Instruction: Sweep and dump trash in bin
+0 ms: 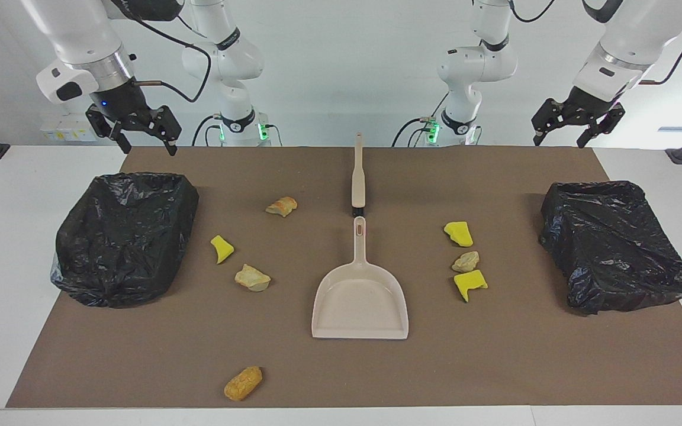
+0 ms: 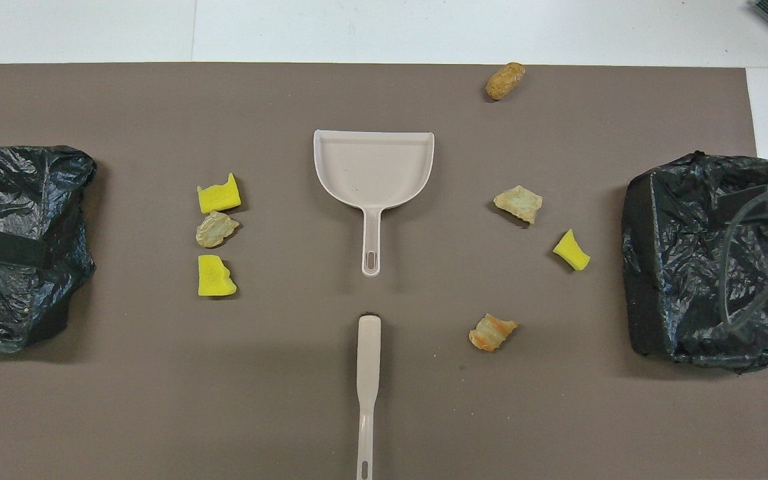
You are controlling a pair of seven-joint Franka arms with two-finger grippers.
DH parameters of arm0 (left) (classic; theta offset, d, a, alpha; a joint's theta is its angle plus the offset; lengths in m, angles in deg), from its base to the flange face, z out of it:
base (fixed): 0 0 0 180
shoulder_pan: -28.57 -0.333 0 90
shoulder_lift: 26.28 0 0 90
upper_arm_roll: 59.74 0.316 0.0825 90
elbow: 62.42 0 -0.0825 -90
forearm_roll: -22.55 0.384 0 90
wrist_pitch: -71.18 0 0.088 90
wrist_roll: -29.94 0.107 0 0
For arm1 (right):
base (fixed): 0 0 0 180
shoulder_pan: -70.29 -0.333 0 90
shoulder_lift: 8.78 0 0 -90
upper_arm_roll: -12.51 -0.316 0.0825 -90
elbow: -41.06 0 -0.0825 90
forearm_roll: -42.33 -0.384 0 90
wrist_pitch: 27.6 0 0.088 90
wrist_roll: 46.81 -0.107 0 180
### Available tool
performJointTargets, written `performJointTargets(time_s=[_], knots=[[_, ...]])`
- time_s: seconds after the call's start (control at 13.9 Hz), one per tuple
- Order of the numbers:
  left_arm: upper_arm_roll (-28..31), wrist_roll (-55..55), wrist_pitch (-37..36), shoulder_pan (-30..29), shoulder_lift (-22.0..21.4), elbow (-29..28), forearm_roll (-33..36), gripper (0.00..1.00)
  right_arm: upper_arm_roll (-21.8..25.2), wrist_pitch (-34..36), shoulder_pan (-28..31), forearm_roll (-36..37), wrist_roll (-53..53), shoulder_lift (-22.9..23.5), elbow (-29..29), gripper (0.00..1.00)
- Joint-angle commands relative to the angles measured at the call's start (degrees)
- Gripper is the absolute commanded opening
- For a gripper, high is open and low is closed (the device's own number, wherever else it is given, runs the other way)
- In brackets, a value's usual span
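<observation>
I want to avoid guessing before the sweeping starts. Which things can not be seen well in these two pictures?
- Insides of both bins: hidden in both views by crumpled black bags.
- Brush: handle cut off by the overhead view's bottom edge; bristles barely visible in either view.
- Left gripper and right gripper: only partly visible overhead.

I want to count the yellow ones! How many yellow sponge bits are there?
3. Two sponges lie toward the left arm's end, a tan lump between them. One sponge lies toward the right arm's end. None look hidden.

free: bare brown mat [image 1: 495, 367] around beige plastic dustpan [image 1: 359, 302] | obstacles: crumpled black-bagged bins [image 1: 125, 236] [image 1: 616, 245] at both ends | scattered yellow sponge pieces [image 1: 458, 233], tan bread lumps [image 1: 252, 278] flank dustpan
</observation>
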Motion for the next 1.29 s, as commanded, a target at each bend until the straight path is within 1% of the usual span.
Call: performJointTargets(time_s=[0.0,0.36,0.65,1.01,1.22], knots=[[0.5,0.1,0.6,-0.1,-0.9,0.2,-0.5,1.00,0.2,-0.8,-0.1,-0.9,-0.1,-0.4,-1.0,1.00],[0.4,-0.3,-0.3,0.2,-1.6,-0.8,-0.7,1.00,0.2,-0.7,-0.2,-0.9,-0.1,-0.5,-1.1,1.00],[0.0,-0.5,1.2,1.0,-2.0,-2.5,-1.3,1.00,0.2,-0.6,-0.2,-0.9,-0.1,-0.7,-1.4,1.00],[0.0,-1.1,1.6,4.3,-2.3,-5.1,-1.3,1.00,0.2,-0.5,-0.4,-0.9,-0.2,-0.9,-1.5,1.00],[0.0,-4.0,1.7,8.2,-3.5,-6.9,-1.3,1.00,0.1,-0.6,-0.5,-0.9,-0.2,-0.9,-1.5,1.00]])
